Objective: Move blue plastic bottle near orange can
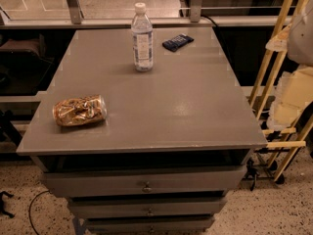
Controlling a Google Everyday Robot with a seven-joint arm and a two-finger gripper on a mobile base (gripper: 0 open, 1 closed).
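A grey bench point(190, 106) is being viewed from its front edge, with 12 o'clock taken as the far edge. The blue plastic bottle point(142, 38) is standing upright on the bench top, at about 12 o'clock from the middle and towards the far edge, with its white cap on. The orange can point(79, 110) is being seen lying on its side, crushed and dented, at about 8 o'clock near the front left corner. From the bottle, the can is being found at about 7 o'clock, and the two are well apart, with bare bench top between them. A flat dark-blue packet point(177, 42) is lying at about 3 o'clock of the bottle, near it but not touching.

The gripper point(295, 98) is being taken to be the pale form at the right edge of the view, at about 3 o'clock, off the bench and beyond its right side; it is open. It is well apart from both bottle and can.

Drawers point(146, 182) with small knobs are being shown under the bench top, and a yellow wooden frame point(274, 53) is leaning at 2 o'clock beside the bench.
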